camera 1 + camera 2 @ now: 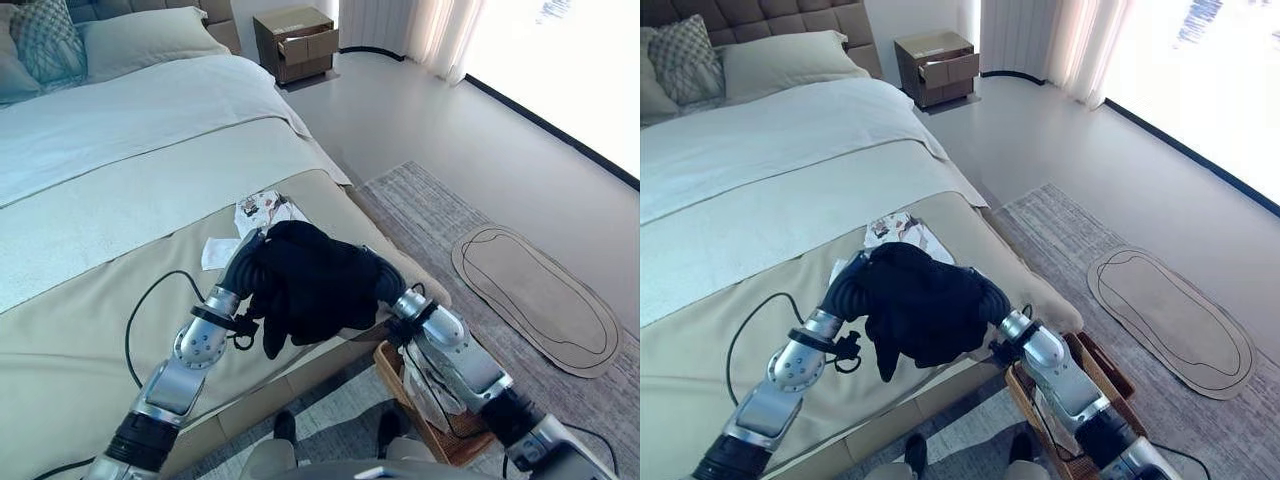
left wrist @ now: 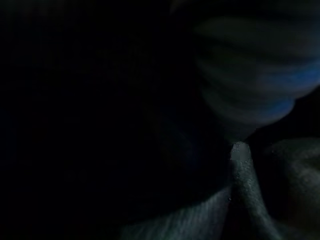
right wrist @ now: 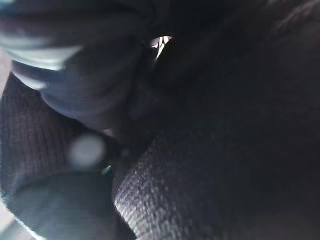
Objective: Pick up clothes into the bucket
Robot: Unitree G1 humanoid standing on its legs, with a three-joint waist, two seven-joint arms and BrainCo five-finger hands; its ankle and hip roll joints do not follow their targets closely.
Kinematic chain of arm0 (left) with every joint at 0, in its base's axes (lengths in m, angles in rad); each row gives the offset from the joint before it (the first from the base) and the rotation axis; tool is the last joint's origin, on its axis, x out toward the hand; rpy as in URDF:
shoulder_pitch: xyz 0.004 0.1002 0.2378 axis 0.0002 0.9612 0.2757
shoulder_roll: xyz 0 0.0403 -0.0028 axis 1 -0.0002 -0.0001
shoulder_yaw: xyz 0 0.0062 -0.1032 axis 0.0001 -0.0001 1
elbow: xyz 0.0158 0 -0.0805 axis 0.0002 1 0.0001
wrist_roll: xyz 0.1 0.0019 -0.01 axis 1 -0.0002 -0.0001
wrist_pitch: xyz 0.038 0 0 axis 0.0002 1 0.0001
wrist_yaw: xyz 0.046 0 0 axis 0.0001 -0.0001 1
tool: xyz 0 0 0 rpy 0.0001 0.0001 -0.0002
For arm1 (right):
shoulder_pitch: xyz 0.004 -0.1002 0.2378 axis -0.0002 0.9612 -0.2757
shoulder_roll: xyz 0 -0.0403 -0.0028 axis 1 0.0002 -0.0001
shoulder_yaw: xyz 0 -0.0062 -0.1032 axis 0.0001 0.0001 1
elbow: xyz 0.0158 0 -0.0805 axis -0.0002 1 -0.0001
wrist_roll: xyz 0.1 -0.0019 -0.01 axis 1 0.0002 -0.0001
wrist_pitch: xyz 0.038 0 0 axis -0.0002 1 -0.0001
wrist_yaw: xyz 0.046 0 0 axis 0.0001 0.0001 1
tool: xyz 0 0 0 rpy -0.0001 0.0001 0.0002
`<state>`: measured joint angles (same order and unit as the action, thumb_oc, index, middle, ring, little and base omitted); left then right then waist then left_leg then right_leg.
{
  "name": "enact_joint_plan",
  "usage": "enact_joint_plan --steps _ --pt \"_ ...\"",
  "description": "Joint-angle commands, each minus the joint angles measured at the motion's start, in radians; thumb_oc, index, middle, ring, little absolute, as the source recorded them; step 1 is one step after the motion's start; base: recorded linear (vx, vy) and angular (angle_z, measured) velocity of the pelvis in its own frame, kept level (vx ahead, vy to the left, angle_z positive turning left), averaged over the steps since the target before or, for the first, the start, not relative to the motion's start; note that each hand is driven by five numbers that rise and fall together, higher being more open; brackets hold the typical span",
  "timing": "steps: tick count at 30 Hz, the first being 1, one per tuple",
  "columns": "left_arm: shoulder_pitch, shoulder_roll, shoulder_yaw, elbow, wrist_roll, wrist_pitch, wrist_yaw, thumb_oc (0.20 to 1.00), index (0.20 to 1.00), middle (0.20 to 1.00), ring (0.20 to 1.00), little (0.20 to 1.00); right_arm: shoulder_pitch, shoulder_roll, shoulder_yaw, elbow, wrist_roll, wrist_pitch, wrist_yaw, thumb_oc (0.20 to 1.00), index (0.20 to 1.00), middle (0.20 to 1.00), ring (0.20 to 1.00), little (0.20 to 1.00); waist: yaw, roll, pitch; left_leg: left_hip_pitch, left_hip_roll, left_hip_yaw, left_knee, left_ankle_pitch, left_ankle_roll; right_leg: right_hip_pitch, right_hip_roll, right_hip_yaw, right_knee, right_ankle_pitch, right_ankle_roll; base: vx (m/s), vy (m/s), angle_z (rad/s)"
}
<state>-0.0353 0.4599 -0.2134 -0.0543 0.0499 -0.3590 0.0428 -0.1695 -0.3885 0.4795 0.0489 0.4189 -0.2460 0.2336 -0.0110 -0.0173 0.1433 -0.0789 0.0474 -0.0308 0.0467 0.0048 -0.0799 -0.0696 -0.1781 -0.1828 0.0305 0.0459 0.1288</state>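
Note:
A black garment (image 1: 310, 282) is bunched up at the near edge of the bed (image 1: 90, 330). My left hand (image 1: 245, 262) goes into it from the left and my right hand (image 1: 388, 283) from the right; past their dark covers both are buried in the cloth. Both wrist views are dark with black knit fabric (image 3: 225, 165) pressed close. A white patterned cloth (image 1: 262, 210) lies on the bed just beyond the black one. A brown woven basket (image 1: 1110, 372) stands on the floor beside the bed, under my right forearm, with pale cloth inside.
The bed has a beige cover, a white sheet and pillows (image 1: 140, 40) at the head. A wooden nightstand (image 1: 295, 42) stands far back. A grey rug (image 1: 420, 215) with an oval mat (image 1: 540, 295) covers the floor to the right.

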Motion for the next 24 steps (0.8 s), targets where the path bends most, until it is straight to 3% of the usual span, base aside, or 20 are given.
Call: enact_joint_plan --steps 1,9,24 --pt "0.005 0.015 0.062 0.017 -0.113 -0.047 0.032 1.000 1.000 1.000 1.000 1.000 0.030 0.043 -0.085 -0.076 0.104 -0.055 -0.005 0.200 0.200 0.200 0.200 0.200 -0.002 -0.055 -0.039 -0.031 0.002 0.029 0.008 -0.002 0.029 -0.008 -0.047 -0.005 0.018 0.017 0.043 0.00 0.000 0.00" --pt "0.066 -0.021 0.114 0.071 -0.270 -0.045 -0.031 1.000 1.000 1.000 1.000 1.000 0.188 0.060 -0.369 -0.025 0.126 -0.109 -0.120 0.200 0.200 0.200 0.200 0.200 -0.022 -0.056 -0.051 -0.017 0.003 0.032 0.000 -0.005 0.032 0.000 -0.045 -0.002 0.018 0.016 0.045 0.00 0.000 0.00" --pt "0.132 -0.059 0.231 0.085 -0.322 -0.065 -0.037 1.000 1.000 1.000 1.000 1.000 0.256 0.107 -0.764 0.052 0.118 -0.221 -0.321 0.200 0.200 0.200 0.200 0.200 -0.054 -0.061 -0.067 -0.001 0.010 0.042 -0.008 -0.017 0.032 0.002 -0.034 0.013 0.013 0.008 0.044 0.00 0.000 0.00"
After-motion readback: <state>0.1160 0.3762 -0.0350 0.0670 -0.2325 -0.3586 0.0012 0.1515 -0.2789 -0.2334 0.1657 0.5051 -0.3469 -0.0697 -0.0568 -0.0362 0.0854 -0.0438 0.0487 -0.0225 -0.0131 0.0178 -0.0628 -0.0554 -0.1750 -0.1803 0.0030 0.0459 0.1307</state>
